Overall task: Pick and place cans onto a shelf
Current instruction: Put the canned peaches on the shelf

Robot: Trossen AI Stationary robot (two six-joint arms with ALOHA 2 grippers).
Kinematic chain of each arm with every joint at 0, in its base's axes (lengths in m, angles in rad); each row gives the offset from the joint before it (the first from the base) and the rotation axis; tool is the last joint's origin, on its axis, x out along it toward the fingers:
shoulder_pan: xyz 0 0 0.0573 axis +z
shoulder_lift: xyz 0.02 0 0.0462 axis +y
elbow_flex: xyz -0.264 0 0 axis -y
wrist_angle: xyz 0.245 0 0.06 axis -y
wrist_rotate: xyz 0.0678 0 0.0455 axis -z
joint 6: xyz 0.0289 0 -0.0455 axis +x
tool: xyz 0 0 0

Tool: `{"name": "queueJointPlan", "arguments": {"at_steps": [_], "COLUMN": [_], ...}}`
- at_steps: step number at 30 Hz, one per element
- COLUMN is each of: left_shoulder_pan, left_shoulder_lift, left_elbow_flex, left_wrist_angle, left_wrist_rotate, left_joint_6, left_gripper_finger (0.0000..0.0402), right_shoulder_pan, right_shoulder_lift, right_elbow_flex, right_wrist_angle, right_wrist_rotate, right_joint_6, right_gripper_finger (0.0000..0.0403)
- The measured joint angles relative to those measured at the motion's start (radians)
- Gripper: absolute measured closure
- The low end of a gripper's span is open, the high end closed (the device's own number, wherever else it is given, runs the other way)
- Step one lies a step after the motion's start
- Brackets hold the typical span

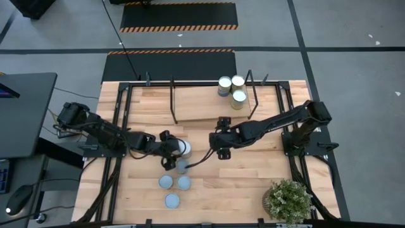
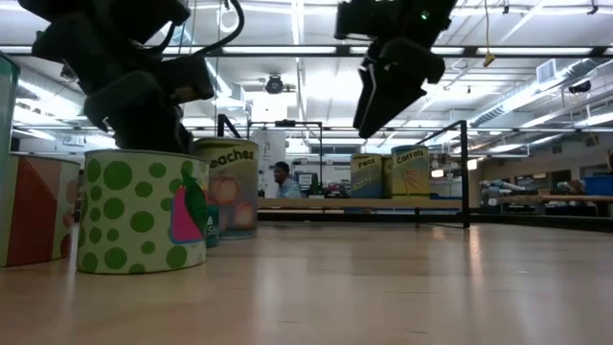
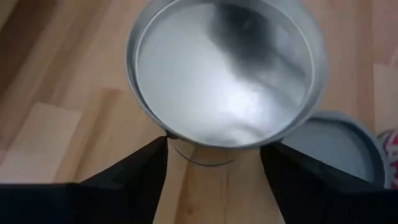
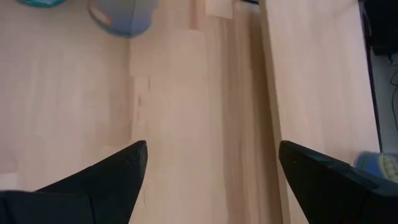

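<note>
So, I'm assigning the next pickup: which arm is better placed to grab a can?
Left. The left gripper is open around a can among the loose ones. The right gripper is open and empty over bare tabletop beside the shelf.

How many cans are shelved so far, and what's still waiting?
Three cans stand on the shelf. The left gripper, open, is around a fourth can. Four more cans wait on the table. The right gripper hovers open and empty.
</note>
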Motion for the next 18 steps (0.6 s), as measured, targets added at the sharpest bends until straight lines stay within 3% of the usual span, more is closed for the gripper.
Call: {"name": "queueJointPlan", "arguments": {"at_steps": [9,18], "left_shoulder_pan": [0.055,0.055], "left_shoulder_lift": [0.000,0.000], "left_elbow_flex": [0.000,0.000], "left_wrist_angle": [0.032,0.114], "left_wrist_rotate": [0.002,0.005], "left_joint_6": [0.035,0.034], "left_gripper_finger": [0.0203,0.0247], "right_shoulder_pan": [-0.043,-0.012], "right_shoulder_lift": [-0.149,-0.206], "right_elbow_flex": [-0.182,-0.196], "right_wrist_angle": [0.176,0.218], "right_wrist_rotate": [-0.014,-0.040], "right_joint_6": [-0.001,0.043], "right_gripper_finger": [0.0031,0.0031]}}
